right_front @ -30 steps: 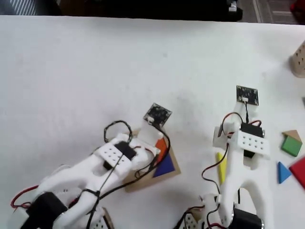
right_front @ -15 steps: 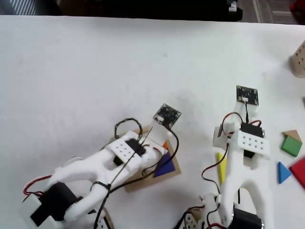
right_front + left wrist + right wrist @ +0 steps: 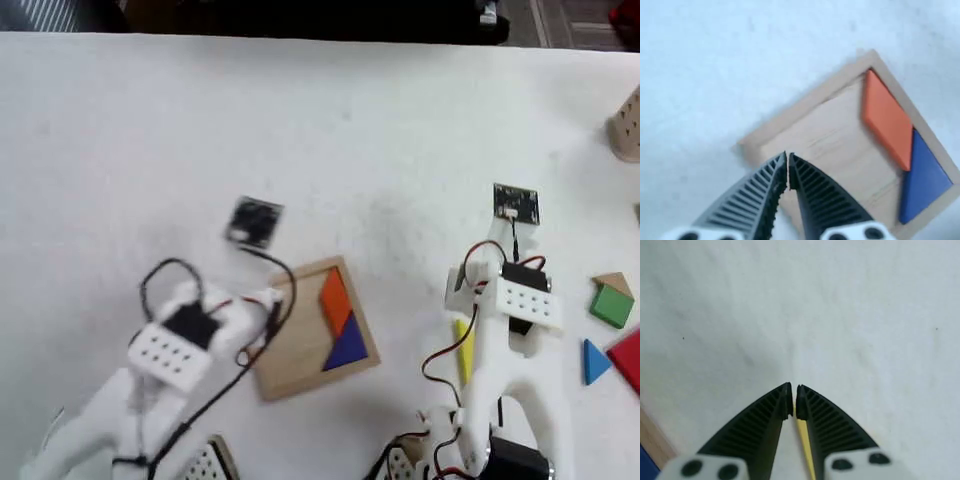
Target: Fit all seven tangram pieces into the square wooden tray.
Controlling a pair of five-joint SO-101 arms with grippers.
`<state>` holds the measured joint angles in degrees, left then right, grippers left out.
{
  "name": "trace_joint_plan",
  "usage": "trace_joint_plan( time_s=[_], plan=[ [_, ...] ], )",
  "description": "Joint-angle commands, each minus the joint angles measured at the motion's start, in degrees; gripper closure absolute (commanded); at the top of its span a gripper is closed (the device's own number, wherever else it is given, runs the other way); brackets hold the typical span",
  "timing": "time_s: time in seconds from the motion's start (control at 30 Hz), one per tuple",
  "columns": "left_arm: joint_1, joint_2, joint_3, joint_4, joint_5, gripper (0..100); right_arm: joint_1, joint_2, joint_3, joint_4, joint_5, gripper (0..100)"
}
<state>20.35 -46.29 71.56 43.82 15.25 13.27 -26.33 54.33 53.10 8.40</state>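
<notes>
While the left arm's fingers (image 3: 784, 165) sit pressed together with nothing in them, the wooden tray (image 3: 805, 135) lies right under their tips. The orange piece (image 3: 886, 117) and blue piece (image 3: 922, 180) rest touching in its far side. Over on the white bench (image 3: 840, 315), the right arm's fingers (image 3: 788, 395) are pressed together too, with a yellow piece (image 3: 803, 440) peeking out just behind the tips. The green piece (image 3: 611, 305) and red piece (image 3: 630, 360) lie well apart from both.

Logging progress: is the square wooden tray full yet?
Not full: the square wooden tray holds an orange parallelogram and a blue triangle; remaining floor is bare wood.
</notes>
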Motion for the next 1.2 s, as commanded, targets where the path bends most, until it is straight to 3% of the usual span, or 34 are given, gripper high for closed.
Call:
trace_joint_plan(
  time_s=[0.0, 0.1, 0.3, 0.5, 0.67, 0.8, 0.97, 1.17],
  plan=[
    [-10.51, -12.62, 4.48, 2.11, 0.18, 87, -1.10, -1.63, -0.35, -1.19, 0.88, 97.8],
    [-14.37, -9.36, 4.40, 2.37, 0.44, 80, -0.92, -1.63, -0.35, -1.19, 0.88, 97.8],
    [-14.46, 8.92, -1.23, 1.93, 0.18, 99, -1.10, -1.63, -0.26, -1.27, 0.88, 97.8],
    [-10.59, 22.64, -7.82, 1.93, 0.44, 95, -1.10, -1.63, -0.26, -1.36, 0.88, 97.8],
    [-4.79, 23.69, -9.05, -0.26, 1.05, 95, -1.10, -1.63, -0.26, -1.36, 0.88, 97.8],
    [-1.71, 24.13, -9.23, -4.31, 7.38, 95, -1.10, -1.63, -0.26, -1.36, 0.88, 97.8],
    [2.42, 24.22, -8.88, -10.81, 8.70, 95, -0.92, -1.63, -0.26, -1.36, 0.88, 97.8],
    [2.15, 27.21, -11.08, -15.47, 8.79, 95, -0.84, -1.63, -0.26, -1.36, 0.88, 97.8]
  ],
)
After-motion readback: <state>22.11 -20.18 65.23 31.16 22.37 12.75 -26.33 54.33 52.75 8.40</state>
